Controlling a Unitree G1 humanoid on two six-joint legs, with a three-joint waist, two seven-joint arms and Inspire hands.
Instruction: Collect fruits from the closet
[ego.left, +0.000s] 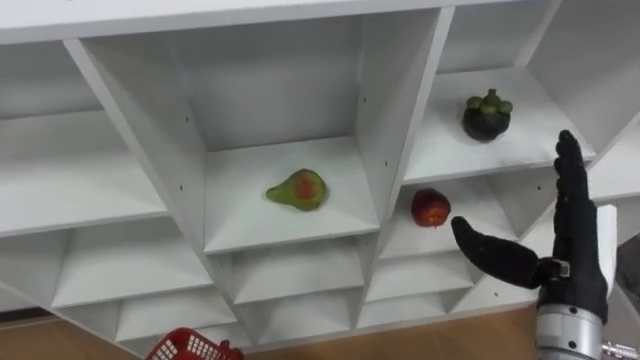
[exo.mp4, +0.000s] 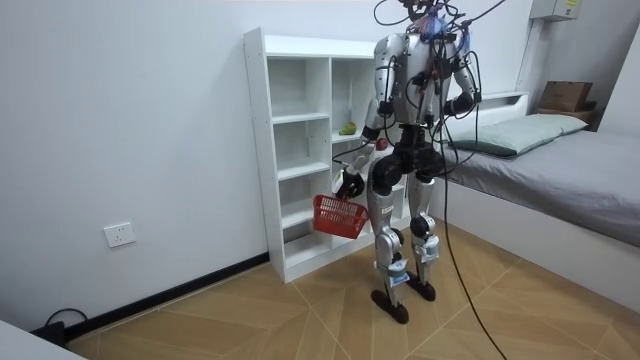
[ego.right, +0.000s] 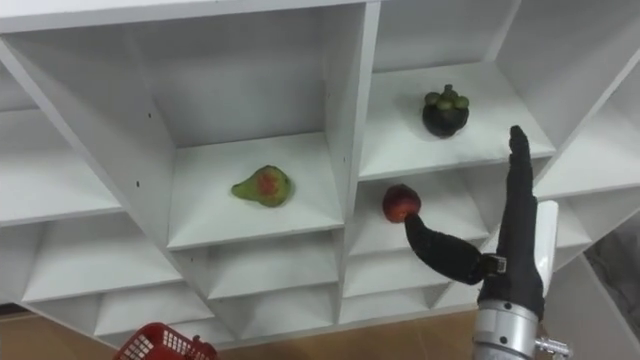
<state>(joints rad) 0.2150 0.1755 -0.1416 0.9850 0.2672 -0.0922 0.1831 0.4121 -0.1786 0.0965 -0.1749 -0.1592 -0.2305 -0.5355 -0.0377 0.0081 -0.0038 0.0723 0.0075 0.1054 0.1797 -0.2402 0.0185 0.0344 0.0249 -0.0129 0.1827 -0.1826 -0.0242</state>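
Right hand (ego.left: 578, 262) is up at the closet (ego.left: 150, 160), fingers straight, thumb spread, open and holding nothing, with the thumb tip just beside the red fruit (ego.left: 430, 208) on its shelf by the left wall. A green-and-red fruit (ego.left: 298, 189) sits mid-shelf one compartment to the left, and a dark mangosteen (ego.left: 486, 115) is on the shelf above. Down low, the red basket (exo.mp4: 340, 215) hangs from the left hand (exo.mp4: 350, 185), fingers curled round its handle.

You get the red basket (ego.left: 185, 346) cut off by the bottom edge; left hand (exo.mp4: 350, 186) at it is out of view.
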